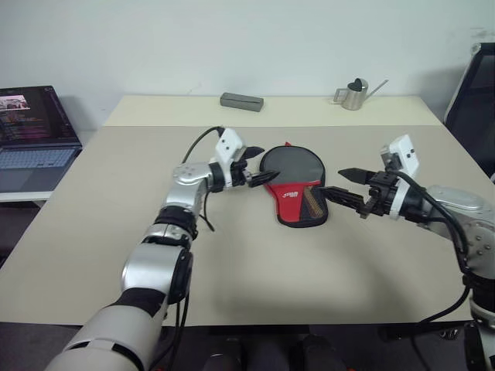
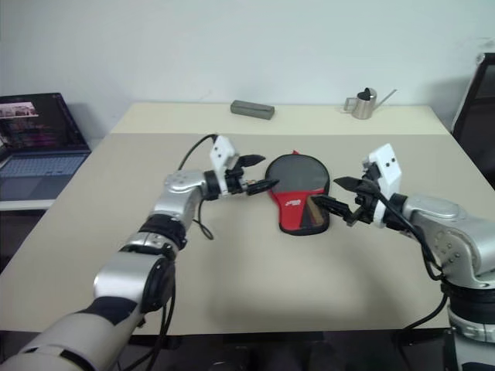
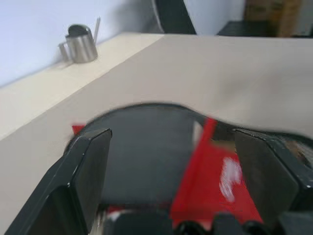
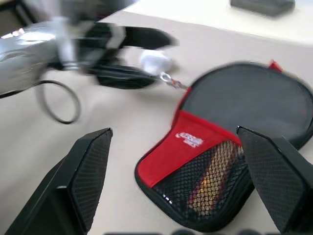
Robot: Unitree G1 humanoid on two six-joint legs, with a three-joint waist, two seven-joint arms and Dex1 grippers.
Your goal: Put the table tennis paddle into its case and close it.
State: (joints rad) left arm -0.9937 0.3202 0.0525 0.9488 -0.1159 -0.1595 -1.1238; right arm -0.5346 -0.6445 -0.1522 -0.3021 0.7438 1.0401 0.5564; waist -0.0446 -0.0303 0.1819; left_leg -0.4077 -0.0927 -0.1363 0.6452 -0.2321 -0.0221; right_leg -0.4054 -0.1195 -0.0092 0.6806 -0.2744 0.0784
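Case lies flat between the grippers, long axis front-to-back | left gripper open, nearest, beside zipper pom-pom | right gripper open, empty, near handle end

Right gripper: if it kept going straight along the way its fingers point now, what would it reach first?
Probably the case: the open right gripper points at its mesh end, though it may be hovering above the fabric.

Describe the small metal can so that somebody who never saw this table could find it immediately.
Look at the beige table, along its far edge by the white wall. The small metal watering can stands near the far right corner, shiny, with a thin spout. Its only neighbour on that edge is a flat grey box, lying further left.
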